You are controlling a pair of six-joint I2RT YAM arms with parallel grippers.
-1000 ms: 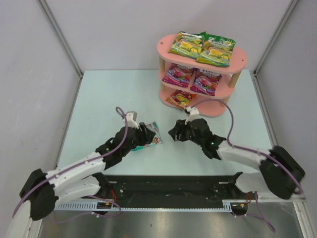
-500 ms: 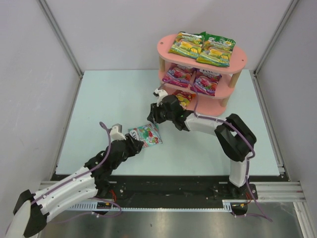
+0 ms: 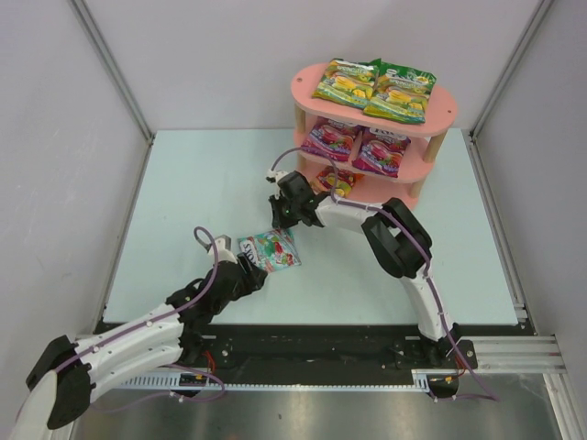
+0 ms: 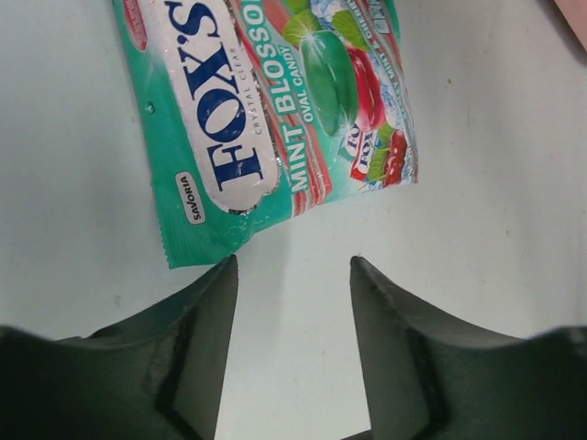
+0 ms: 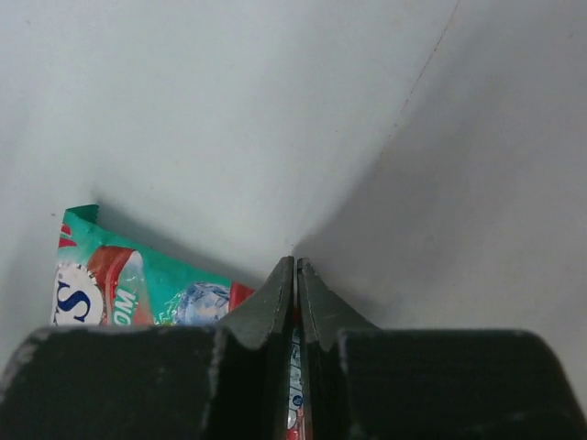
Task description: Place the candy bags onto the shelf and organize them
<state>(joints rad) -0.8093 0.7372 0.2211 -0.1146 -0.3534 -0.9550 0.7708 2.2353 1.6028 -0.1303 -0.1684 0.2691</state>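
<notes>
Right fingers tight on teal bag

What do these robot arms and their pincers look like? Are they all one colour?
No. The left arm and right arm each have white tube-like links joined by bulky black joints, with a thin purple cable looping alongside. The left gripper and right gripper each have two dark, matt, wedge-shaped fingers tapering to points. No markings show.

The right arm lies across the front of the shelf, obstructing approach to its bottom tier. The top tier is filled by green-yellow bags, the middle by purple bags. Open table lies left of the teal bag and behind it.
</notes>
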